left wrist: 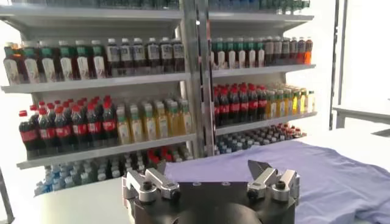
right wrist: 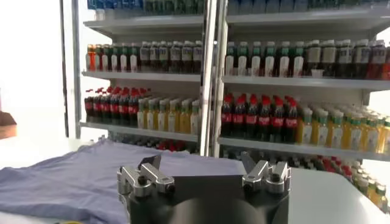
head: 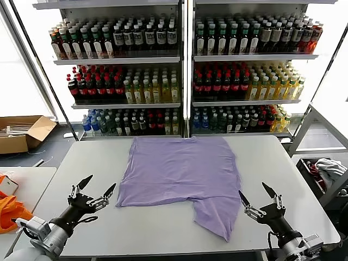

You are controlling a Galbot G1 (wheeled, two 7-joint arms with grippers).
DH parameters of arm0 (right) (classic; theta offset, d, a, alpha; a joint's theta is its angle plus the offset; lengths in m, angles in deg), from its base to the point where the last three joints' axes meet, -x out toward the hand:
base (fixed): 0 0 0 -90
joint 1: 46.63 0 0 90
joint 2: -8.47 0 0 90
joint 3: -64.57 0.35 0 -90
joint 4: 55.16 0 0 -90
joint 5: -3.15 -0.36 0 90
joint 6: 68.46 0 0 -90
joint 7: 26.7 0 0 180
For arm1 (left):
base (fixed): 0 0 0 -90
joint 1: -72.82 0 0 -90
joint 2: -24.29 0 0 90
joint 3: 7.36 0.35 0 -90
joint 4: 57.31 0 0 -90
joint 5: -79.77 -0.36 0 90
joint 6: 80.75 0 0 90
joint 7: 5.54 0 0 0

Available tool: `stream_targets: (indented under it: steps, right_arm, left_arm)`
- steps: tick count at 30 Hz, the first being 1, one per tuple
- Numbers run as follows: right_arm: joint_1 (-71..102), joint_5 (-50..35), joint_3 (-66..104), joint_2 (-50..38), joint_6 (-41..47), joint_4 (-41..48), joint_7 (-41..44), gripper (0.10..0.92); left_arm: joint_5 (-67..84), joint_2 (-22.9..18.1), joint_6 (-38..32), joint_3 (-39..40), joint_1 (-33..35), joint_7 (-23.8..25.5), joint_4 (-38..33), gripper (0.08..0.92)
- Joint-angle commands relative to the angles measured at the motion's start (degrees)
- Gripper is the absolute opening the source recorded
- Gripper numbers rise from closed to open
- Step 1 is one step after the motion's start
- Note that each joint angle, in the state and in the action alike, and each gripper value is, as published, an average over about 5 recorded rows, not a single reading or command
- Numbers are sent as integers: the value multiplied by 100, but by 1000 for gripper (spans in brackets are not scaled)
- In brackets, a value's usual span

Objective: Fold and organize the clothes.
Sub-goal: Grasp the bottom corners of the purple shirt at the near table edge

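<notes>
I have the lavender T-shirt (head: 179, 174) lying spread on the grey tabletop (head: 283, 168), roughly in the middle and reaching toward the far edge. It is not flat all round: the near right corner hangs out as a loose flap pointing toward the tabletop's near edge, and the left edge is turned over in a narrow fold. I cannot see any print from the head view.

My left hand (head: 93, 186) hovers over the near left part of the tabletop, just beside the shirt's near left corner but not touching it. Its fingers (head: 84, 181) stand wide apart with nothing between them. My right hand (head: 257, 196) hovers over the near right part of the tabletop, close to the hanging flap and apart from it, fingers likewise spread and empty.

Beyond the tabletop stand two shelf units (head: 185, 65) full of bottled drinks. A cardboard box (head: 22, 133) sits on the floor on my left, some bright orange fabric (head: 10, 209) lies at the near left edge, and a bin with white cloth (head: 329, 166) is on my right.
</notes>
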Motion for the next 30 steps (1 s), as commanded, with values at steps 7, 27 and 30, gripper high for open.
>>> stream_targets:
  steps: [7,27,30]
  right_arm:
    - [277,-420,-501,-414,960,-253,-792,823]
    - [564,-32,-970,-120,1203,12,-903,821]
    - [456,52,-1094,-105,1193,96,-889,793]
  left_arm:
    - [340,723,870,1348,-815,-1204,904,823]
    - [353,358,788,1543,-1154,-1334,1456,823]
    - [356,295,760,1546,-1168,-1324,1483,823]
